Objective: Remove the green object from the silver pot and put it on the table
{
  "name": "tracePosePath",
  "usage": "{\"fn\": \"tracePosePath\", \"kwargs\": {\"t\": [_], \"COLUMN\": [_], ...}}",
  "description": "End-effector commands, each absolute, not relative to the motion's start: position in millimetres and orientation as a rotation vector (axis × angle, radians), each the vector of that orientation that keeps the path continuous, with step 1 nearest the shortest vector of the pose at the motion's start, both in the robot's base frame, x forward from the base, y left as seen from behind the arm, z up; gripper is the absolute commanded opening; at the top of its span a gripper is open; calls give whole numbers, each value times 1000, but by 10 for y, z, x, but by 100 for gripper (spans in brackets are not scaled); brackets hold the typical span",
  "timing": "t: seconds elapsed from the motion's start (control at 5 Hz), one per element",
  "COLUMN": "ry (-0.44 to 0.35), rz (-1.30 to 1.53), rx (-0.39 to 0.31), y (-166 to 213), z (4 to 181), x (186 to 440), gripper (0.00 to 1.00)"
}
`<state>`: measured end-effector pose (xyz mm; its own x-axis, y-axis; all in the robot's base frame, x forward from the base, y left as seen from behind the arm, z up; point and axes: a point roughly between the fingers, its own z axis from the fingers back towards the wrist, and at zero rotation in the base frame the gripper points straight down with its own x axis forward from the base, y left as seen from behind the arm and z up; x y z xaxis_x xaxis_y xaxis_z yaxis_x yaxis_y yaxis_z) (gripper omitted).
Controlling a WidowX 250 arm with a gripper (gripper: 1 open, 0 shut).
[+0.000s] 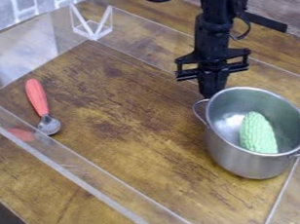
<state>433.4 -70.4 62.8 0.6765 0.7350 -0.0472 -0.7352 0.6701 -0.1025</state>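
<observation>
Our black two-fingered gripper (210,87) points straight down with its fingers (206,86) clenched together and nothing between them. We see the fingertips just beside the far-left rim of the round shiny steel pot (253,132), outside its wall; whether they touch the rim or the small side handle there we cannot tell. Above the fingers sits a short black crossbar, and from it the dark arm (213,26) rises upright to the top edge of the view.

The small light-green oblong object with a bumpy surface (257,132) lies inside the pot, on its bottom, towards the right half, with its long axis running from far to near. It is well below the rim and apart from our gripper. The rest of the pot's floor to the left of it shows bare, reflecting metal.

The pot stands on the right part of the dark brown worn wooden table (126,112). Well apart from it, at the near left, a metal spoon with a red handle (37,104) rests on the wood, bowl towards us, just beside the clear acrylic wall (75,181) that edges the tabletop. At the far left corner stands a small clear acrylic bracket (91,22).
</observation>
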Motion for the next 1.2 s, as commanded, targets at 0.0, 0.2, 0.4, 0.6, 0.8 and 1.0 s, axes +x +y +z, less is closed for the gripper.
{"fn": "tracePosePath", "kwargs": {"t": [0.0, 0.2, 0.4, 0.6, 0.8, 1.0], "ry": [-95, -103, -111, -101, -91, -77], "rz": [818, 834, 847, 761, 684, 614], "rx": [-182, -188, -194, -203, -216, -206], "y": [-805, -815, -825, -937, -1084, -1261], "z": [1091, 1134, 1176, 1287, 1395, 1334], "x": [4398, 4392, 4384, 4370, 4358, 4391], "gripper": [0, 0, 0, 0, 0, 0]}}
